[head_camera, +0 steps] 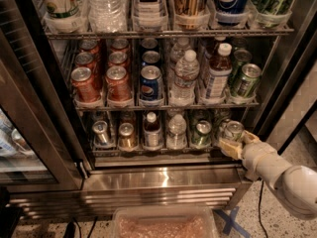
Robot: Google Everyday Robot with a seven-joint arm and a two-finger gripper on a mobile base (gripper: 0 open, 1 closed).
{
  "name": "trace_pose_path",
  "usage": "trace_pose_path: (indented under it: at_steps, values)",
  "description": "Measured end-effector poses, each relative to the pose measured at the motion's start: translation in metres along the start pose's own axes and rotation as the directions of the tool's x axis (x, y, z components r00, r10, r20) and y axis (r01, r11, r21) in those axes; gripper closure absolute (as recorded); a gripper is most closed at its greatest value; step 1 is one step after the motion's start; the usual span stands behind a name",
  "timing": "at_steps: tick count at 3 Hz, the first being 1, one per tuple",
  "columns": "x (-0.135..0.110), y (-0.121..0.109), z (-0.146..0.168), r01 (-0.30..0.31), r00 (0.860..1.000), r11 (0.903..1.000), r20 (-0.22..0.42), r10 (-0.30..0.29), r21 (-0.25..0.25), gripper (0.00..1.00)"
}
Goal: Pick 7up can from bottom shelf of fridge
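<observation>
The fridge [158, 182] stands open in front of me. Its bottom shelf [158, 151] holds a row of cans and small bottles. My gripper [236, 140] is at the right end of this shelf, with its tan fingers [227, 146] on either side of a green 7up can [234, 130] with a silver top, and it is shut on it. The can sits at the shelf's front edge. A second green can [202, 129] stands in the lane to its left.
The middle shelf holds red cans [85, 83], blue Pepsi cans [150, 82], water bottles [184, 78] and more green cans [246, 79]. The fridge's right frame [277, 93] is close to my arm. A clear bin [163, 224] sits on the floor below.
</observation>
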State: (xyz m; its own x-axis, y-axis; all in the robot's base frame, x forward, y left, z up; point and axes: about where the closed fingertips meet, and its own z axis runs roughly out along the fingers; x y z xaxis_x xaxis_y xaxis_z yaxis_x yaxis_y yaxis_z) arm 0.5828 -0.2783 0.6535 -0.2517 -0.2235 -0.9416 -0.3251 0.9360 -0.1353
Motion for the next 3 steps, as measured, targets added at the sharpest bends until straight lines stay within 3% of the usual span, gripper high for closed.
trace_pose_path:
  at_steps: [1, 2, 3]
  values:
    - [-0.003, 0.008, -0.027, 0.062, 0.993, 0.9929, -0.098, -0.072, -0.101, 1.00]
    - [-0.014, 0.014, -0.034, 0.104, 0.984, 0.9706, -0.118, -0.131, -0.217, 1.00]
    - [-0.010, 0.034, -0.039, 0.090, 0.984, 0.9516, -0.123, -0.131, -0.294, 1.00]
